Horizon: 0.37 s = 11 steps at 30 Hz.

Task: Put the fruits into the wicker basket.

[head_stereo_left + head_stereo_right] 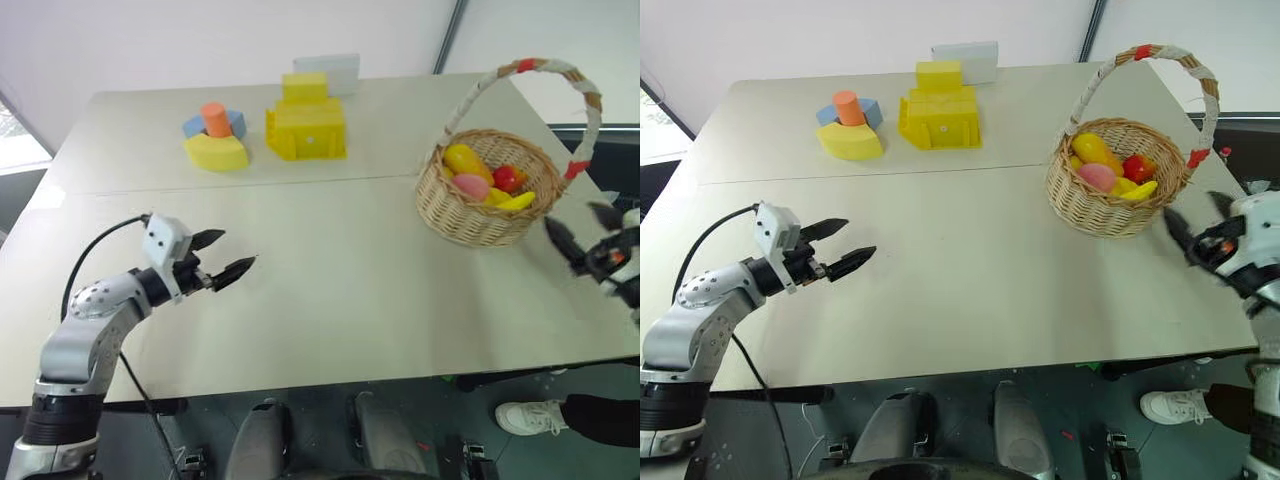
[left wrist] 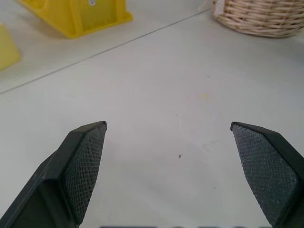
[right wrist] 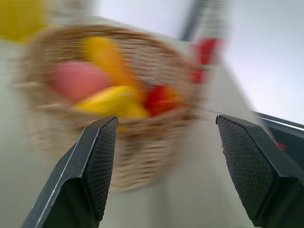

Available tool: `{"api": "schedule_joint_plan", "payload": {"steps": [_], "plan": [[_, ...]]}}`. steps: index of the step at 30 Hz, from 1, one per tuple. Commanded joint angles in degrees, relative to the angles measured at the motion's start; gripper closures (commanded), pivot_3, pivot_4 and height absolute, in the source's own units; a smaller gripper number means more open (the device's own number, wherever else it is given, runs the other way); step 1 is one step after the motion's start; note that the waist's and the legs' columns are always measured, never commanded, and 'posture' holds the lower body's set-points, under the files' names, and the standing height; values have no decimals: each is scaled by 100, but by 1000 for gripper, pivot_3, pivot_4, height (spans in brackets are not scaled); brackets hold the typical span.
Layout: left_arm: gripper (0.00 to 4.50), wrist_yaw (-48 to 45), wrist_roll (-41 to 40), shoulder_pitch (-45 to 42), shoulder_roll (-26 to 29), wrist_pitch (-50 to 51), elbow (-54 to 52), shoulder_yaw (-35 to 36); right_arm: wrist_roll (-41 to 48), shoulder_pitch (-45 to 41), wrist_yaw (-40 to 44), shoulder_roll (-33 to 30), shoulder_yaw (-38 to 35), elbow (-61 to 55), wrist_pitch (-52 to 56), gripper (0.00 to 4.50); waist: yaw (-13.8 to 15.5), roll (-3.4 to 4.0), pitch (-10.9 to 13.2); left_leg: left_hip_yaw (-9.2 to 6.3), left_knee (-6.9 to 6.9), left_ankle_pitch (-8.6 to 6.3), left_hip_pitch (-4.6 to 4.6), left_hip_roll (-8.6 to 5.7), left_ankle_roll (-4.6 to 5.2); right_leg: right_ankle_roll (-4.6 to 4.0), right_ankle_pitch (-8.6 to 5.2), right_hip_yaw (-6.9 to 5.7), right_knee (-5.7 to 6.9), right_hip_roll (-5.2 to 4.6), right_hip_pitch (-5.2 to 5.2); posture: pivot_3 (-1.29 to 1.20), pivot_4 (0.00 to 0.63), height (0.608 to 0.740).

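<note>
Now the wicker basket [image 1: 487, 195] stands on the pale table [image 1: 330, 270] toward its right side, and the fruits lie inside it: a yellow-orange mango-like piece [image 1: 467, 160], a pink peach [image 1: 470, 186], a red piece [image 1: 509, 178] and a yellow banana [image 1: 515, 201]. No fruit shows on the bare tabletop, so the task looks complete or nearly so. The right gripper [image 1: 583, 232] hangs just beside the basket, off its near right side, its two fingers spread with nothing between them. The left gripper [image 1: 224, 256] hovers over the left part of the table, well apart from the basket, jaws wide and empty. At the far side sit a yellow block box [image 1: 306, 124] and a small stack of foam blocks [image 1: 215, 135]. The fruits look like light, smooth toy pieces, likely a little slippery; the round ones would best be pinched across the middle, the banana across its curved body. The basket seems stiff but light, easily nudged, and its tall arched handle [image 1: 540, 82] is the natural hold
</note>
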Motion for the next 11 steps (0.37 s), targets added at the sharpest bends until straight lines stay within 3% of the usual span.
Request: {"api": "schedule_joint_plan", "payload": {"steps": [1,5,11], "plan": [[0,221,113,141,-107,-292,22,294,540,27,515,40,683,-901,242,1069,7,0,0,0,0,0,5,4,0,0,0,0,0,1,5,0,150,740],[0,492,209,433,-240,-293,-7,388,187,-323,466,282,1601,-700,180,1069,41,-5,-2,-6,1,0,6,5,0,-1,0,-4,-3,1,11,0,150,740],[0,623,153,810,-373,-401,-274,533,-64,-736,610,502,2152,-118,-74,1069,86,-7,-2,-12,2,0,-5,-12,0,-1,0,-12,-9,-23,8,0,150,740]]}}
